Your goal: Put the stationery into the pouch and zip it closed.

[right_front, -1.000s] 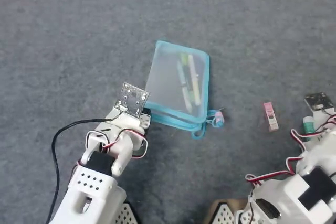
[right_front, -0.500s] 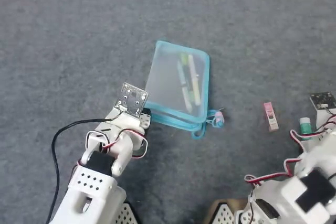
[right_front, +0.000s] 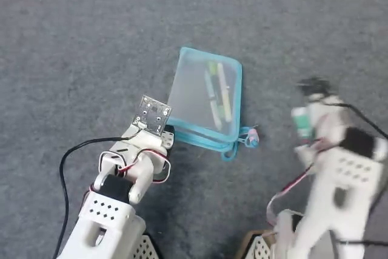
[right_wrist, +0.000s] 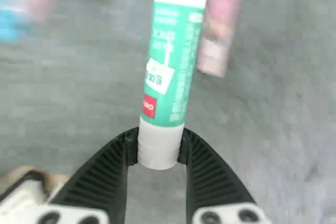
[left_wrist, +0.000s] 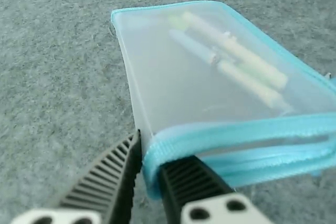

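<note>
The left end effector (left_wrist: 149, 150) sits at the near left, clamped tight on the blue zipper band of the pouch (right_front: 203, 92) at its near-left corner. To the right, the right end effector (right_wrist: 160, 142) grips a green-and-white glue stick (right_wrist: 174, 61) by its white base. It is held above the grey bench (right_front: 85, 59), apart from the pouch, and a blurred pink item (right_wrist: 218, 35) lies just past the stick. Farther in, the translucent pouch lies flat at mid-bench, with pens (right_front: 218, 95) inside.
</note>
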